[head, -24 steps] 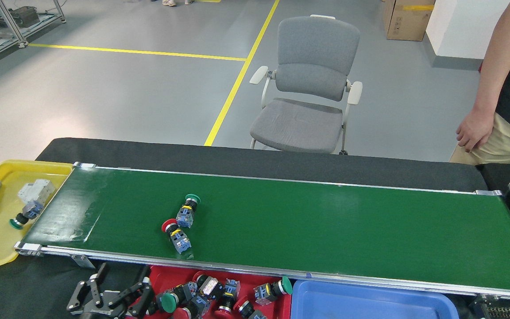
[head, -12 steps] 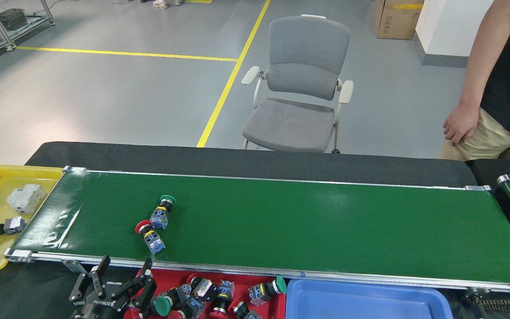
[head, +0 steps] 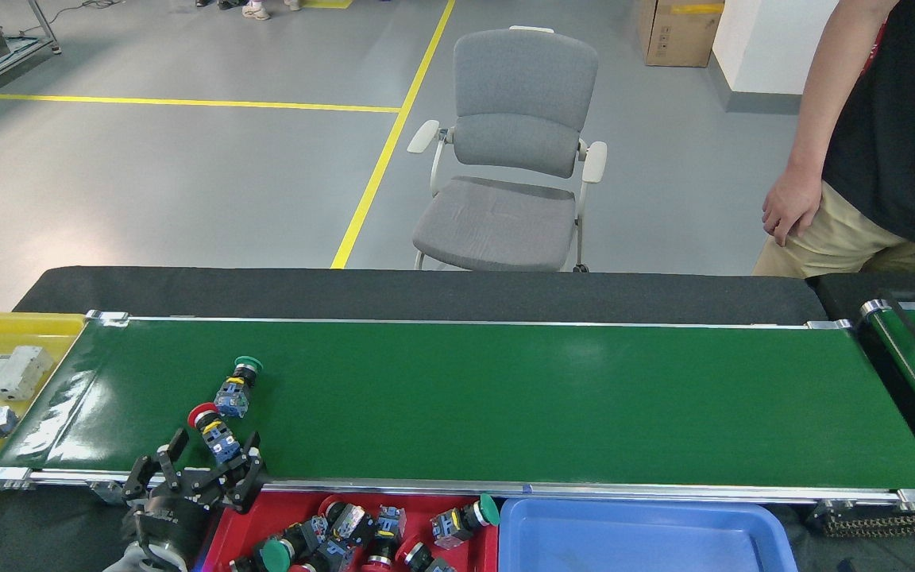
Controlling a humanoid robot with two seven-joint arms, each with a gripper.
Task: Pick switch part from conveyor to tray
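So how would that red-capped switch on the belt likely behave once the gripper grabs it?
The red-capped switch looks rigid: hard cap, blocky blue-grey body. Lying on its side on the glossy conveyor, it may slide or pivot if nudged. The round cap could roll; the squarish body probably resists.

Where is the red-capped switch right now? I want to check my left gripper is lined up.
Head view: the red-capped switch lies at the conveyor's near left, just nearer than the green-capped switch, between the open left gripper's fingers.

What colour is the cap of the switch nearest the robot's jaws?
Red, clearest in the head view.
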